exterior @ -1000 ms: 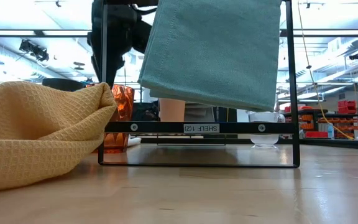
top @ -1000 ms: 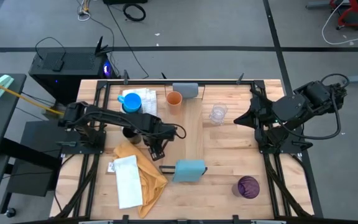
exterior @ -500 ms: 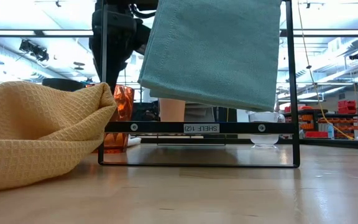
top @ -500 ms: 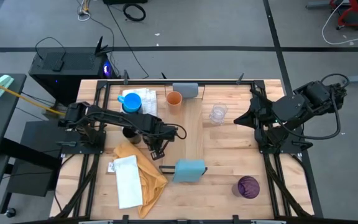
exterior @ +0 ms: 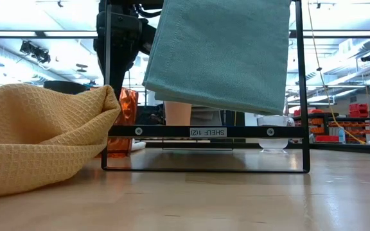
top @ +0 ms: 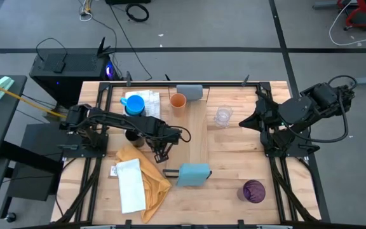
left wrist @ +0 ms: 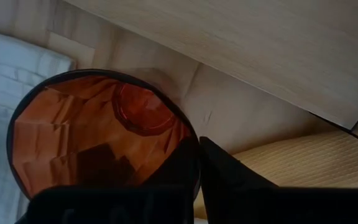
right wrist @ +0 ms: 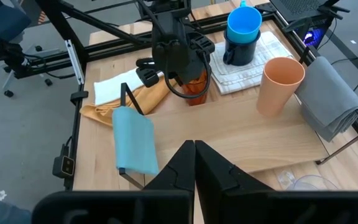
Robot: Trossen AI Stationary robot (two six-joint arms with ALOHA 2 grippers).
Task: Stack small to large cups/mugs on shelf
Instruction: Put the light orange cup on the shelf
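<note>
The amber translucent cup stands on the table left of the shelf, and my left gripper is shut on its rim from above. An orange cup stands by the shelf's grey end. The bright blue mug sits inside the navy mug on a white towel. A clear glass stands right of the shelf and a purple cup at the near right. My right gripper hovers shut over the right side, holding nothing. My left gripper pinches the amber cup's wall at the rim, one finger inside the cup and the other finger outside it. The fingers point down from above. The cup's base looks to be on the table, and the cup is near upright.
A yellow cloth and a folded white cloth lie close to the near left of the cup. A light blue cloth hangs over the shelf's near end. A dark cup stands under the left arm.
My left gripper has shut on the amber cup's rim, taking hold of it. The cup stays in place on the table.
</note>
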